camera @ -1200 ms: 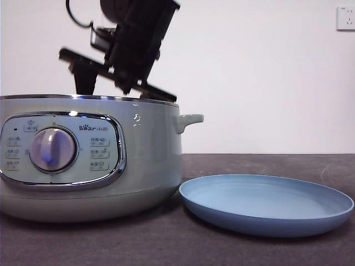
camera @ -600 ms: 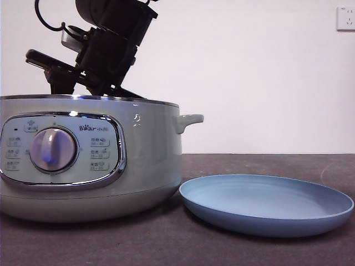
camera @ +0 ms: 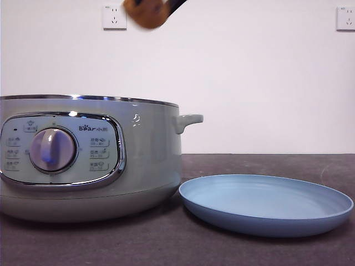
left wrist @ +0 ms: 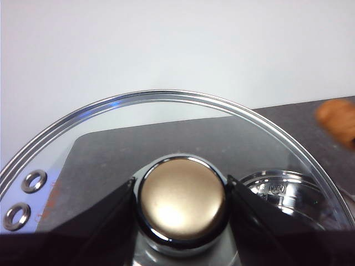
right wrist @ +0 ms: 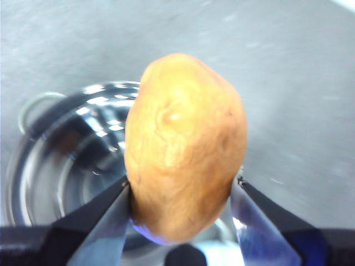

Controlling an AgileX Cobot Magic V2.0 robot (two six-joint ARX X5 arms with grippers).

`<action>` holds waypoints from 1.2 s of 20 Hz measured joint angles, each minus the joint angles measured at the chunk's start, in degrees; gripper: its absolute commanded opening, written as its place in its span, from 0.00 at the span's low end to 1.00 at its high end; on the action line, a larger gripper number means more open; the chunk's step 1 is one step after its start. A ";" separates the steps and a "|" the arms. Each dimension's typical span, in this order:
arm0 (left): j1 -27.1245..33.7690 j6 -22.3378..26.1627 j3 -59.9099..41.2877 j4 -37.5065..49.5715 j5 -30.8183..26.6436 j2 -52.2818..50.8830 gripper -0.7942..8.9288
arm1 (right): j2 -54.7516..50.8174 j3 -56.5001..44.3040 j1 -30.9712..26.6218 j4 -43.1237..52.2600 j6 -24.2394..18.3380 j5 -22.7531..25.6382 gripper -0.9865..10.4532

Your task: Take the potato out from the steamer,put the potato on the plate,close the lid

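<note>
Potato (right wrist: 186,147) hangs in my right gripper (right wrist: 180,191), raised high above the steamer (camera: 83,158), near the front view's top edge. Both jaws press its flanks; it stands on end between them, skin matte orange-brown. Steamer open beneath, pot bare. My left gripper (left wrist: 181,197) clamps the lid (left wrist: 83,144) by its knob (left wrist: 181,199). Plate (camera: 266,204) sits on the table (camera: 166,244) beside the steamer.
</note>
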 measured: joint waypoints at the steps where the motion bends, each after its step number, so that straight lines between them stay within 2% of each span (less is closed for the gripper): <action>1: 0.00 0.00 0.00 0.17 0.17 0.55 0.07 | -2.12 0.00 -1.14 -2.16 -0.68 0.07 0.08; 5: 0.00 0.07 0.00 2.34 4.17 4.39 0.07 | -8.37 0.02 -6.62 -11.10 -1.29 0.42 0.08; 8: 0.00 0.57 0.00 5.49 6.73 7.30 0.07 | -9.25 0.02 -9.20 -16.66 -1.22 0.46 0.08; 12: 0.00 1.29 0.00 8.11 9.66 11.06 0.07 | -9.66 -1.51 -11.08 -17.81 -1.22 0.44 0.08; 15: 0.00 2.05 0.00 9.94 10.78 13.86 0.07 | -14.05 -11.06 -12.11 -12.24 -1.20 0.24 0.08; 19: 0.00 2.23 -0.02 11.80 13.60 16.09 0.07 | -23.69 -31.19 -14.99 -1.40 0.39 -0.22 0.08; 24: 0.00 2.43 -0.02 13.22 14.08 18.75 0.07 | -23.87 -47.19 -16.46 5.77 2.03 -3.87 0.08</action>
